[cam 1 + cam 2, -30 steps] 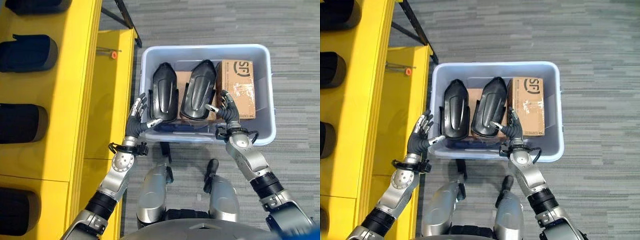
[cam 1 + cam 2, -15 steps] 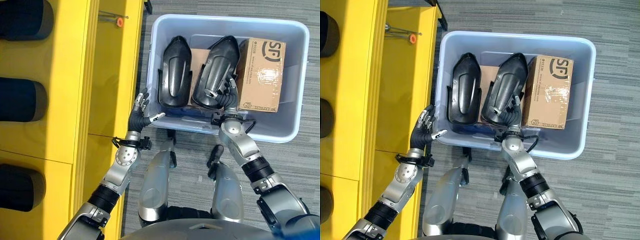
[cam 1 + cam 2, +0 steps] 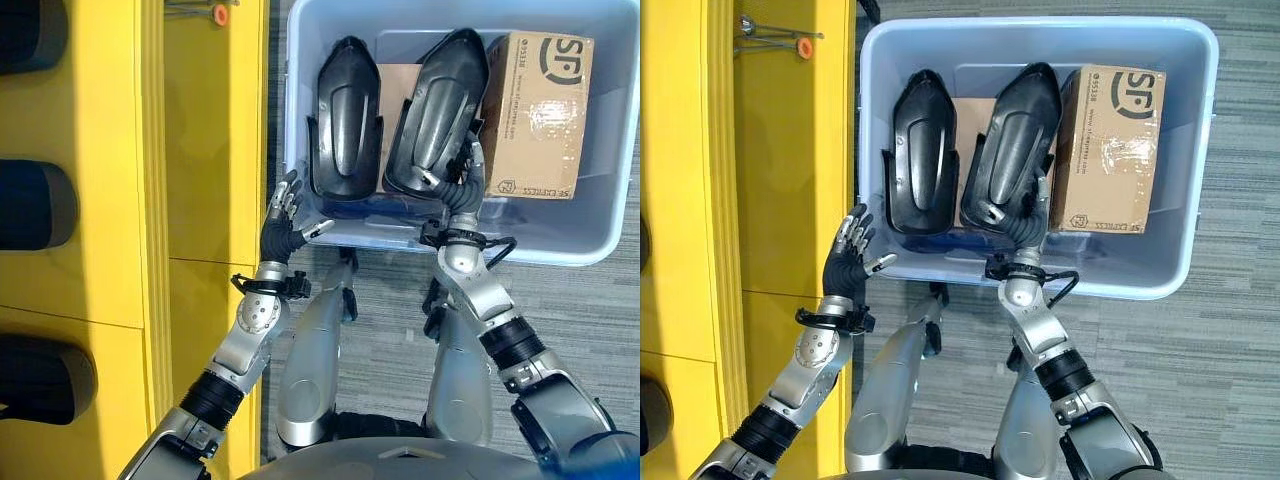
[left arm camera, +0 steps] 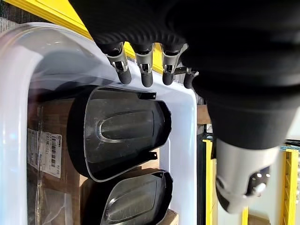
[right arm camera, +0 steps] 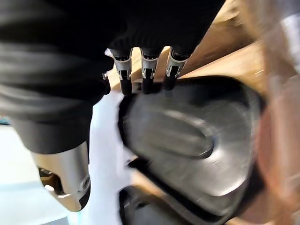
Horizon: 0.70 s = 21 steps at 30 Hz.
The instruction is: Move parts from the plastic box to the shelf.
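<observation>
Two glossy black moulded plastic shell parts are lying side by side in the pale blue-grey plastic box (image 3: 600, 250), both resting partly on a flat brown cardboard sheet (image 3: 400, 85). The right-hand black shell part (image 3: 435, 115) is leaning toward one o'clock, its far edge just beside a taped brown cardboard carton (image 3: 540, 110) sitting at three o'clock in the box. The left-hand black shell part (image 3: 345, 125) is lying at about ten o'clock of the box's middle, near the wall.

The right hand (image 3: 462, 185) is reaching over the box's near rim, its fingers straight and spread, their tips touching the near, wide end of the right-hand part; in the right wrist view the fingertips (image 5: 143, 84) are lying along that part's edge, with nothing gripped. The left hand (image 3: 285, 225) is hanging outside the box at its seven o'clock corner, fingers relaxed and apart, holding nothing.

The step in hand appears to be taking hold of the right-hand part. To do it well, the right hand should probably be sliding its fingers under the raised rim while the thumb is closing on the outer face, since the glossy curve looks slippery. Lifting straight up should be keeping it clear of the carton. The yellow metal shelf (image 3: 200, 150), with dark parts (image 3: 35, 205) already stowed, is standing at nine o'clock.
</observation>
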Motion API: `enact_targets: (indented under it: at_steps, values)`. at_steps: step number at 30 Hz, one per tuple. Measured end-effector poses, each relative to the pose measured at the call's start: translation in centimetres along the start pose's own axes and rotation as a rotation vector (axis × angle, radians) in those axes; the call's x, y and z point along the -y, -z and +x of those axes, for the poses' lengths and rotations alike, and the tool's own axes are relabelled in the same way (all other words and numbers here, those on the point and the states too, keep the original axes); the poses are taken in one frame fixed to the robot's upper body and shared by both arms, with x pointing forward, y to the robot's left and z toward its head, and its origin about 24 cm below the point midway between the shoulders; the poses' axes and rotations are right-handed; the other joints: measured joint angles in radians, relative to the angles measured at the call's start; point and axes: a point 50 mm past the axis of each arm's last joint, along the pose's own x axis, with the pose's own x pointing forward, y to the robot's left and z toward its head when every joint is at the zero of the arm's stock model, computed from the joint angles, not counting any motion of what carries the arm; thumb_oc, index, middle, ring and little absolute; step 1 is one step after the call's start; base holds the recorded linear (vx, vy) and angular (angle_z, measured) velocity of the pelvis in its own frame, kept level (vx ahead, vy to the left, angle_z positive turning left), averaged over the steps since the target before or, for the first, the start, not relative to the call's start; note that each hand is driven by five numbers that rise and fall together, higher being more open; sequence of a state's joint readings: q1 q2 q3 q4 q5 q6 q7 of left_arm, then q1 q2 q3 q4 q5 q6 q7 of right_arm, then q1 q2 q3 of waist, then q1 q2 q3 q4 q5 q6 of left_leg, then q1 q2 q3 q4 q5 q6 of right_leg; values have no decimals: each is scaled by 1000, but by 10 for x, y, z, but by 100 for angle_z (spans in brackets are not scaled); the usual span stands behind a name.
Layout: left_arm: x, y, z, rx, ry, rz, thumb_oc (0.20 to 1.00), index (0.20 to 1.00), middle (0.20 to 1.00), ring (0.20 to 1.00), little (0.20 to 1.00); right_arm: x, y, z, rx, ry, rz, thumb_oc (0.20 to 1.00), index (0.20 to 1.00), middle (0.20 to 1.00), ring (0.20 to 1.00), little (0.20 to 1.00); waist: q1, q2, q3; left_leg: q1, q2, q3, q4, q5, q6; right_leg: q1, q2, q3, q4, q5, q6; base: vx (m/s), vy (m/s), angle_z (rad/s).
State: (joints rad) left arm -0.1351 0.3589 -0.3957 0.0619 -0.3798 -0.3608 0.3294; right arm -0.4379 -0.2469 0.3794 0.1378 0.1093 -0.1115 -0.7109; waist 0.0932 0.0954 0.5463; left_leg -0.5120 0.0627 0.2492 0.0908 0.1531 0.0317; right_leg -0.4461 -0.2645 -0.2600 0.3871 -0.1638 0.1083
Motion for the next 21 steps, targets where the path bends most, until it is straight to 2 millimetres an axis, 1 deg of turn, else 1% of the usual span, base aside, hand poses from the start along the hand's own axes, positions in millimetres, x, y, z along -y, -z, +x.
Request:
enact_targets:
  at_steps: [2, 3, 4, 7, 10, 13, 14, 17, 21]
  values:
    - [3, 1, -1, -6, 13, -1, 1000, 1000, 1000, 1000, 1000, -4, -8, 0, 61, -12, -13, 1000, 1000, 1000, 1000, 1000, -4, 1, 0, 0, 0, 1, 0, 0, 0, -1, -1, 1, 2, 0, 0, 2, 23, -2]
    - [8, 3, -3, -13, 30, -6, 1000, 1000, 1000, 1000, 1000, -5, -12, 3, 85, 0, -19, 1000, 1000, 1000, 1000, 1000, -9, 1, 0, 0, 0, 5, 0, 0, 1, -6, -1, 5, 5, 0, 0, -1, 42, -6]
    - [8, 3, -4, -13, 30, -11, 1000, 1000, 1000, 1000, 1000, -6, -13, 3, 89, 8, -17, 1000, 1000, 1000, 1000, 1000, -10, 1, 0, 0, 0, 9, 0, 0, 1, -10, -2, 10, 8, 0, 0, -5, 39, -10]
    - [8, 3, -4, -5, 25, -20, 1000, 1000, 1000, 1000, 1000, -6, -11, 3, 85, 24, -27, 1000, 1000, 1000, 1000, 1000, -21, 3, -1, 0, 0, 17, 0, 1, 1, -21, -4, 21, 17, 0, 0, -11, 31, -8]
    - [15, 4, -4, -8, 29, -47, 1000, 1000, 1000, 1000, 1000, -4, -9, 2, 100, 45, -65, 1000, 1000, 1000, 1000, 1000, -26, 7, -2, -7, 0, 21, 0, 1, 2, -34, -5, 28, 26, -1, -1, -2, 19, -3]
    - [18, 9, -7, -27, 42, -46, 1000, 1000, 1000, 1000, 1000, -2, -11, 2, 129, 72, -74, 1000, 1000, 1000, 1000, 1000, -28, 9, -2, -14, 0, 20, 3, 2, 3, -42, -5, 28, 31, -2, -3, 19, 5, 0]
    - [18, 15, -9, -52, 47, -36, 1000, 1000, 1000, 1000, 1000, -1, -13, 3, 150, 99, -75, 1000, 1000, 1000, 1000, 1000, -29, 10, -2, -14, 0, 20, 4, 2, 3, -42, -6, 28, 31, -2, -3, 61, 29, 1]
    - [17, 18, -13, -61, 40, -39, 1000, 1000, 1000, 1000, 1000, 3, -11, 1, 152, 134, -87, 1000, 1000, 1000, 1000, 1000, -32, 10, -2, 3, -11, 19, 1, 2, 2, -31, -16, 33, 36, -9, -1, 22, 42, 5]
    - [16, 17, -15, -43, 35, -49, 1000, 1000, 1000, 1000, 1000, 4, -11, 1, 153, 159, -85, 1000, 1000, 1000, 1000, 1000, -38, 29, -3, 6, -16, 22, -1, 6, 9, -35, -22, 36, 49, -8, 0, 4, 44, -1]
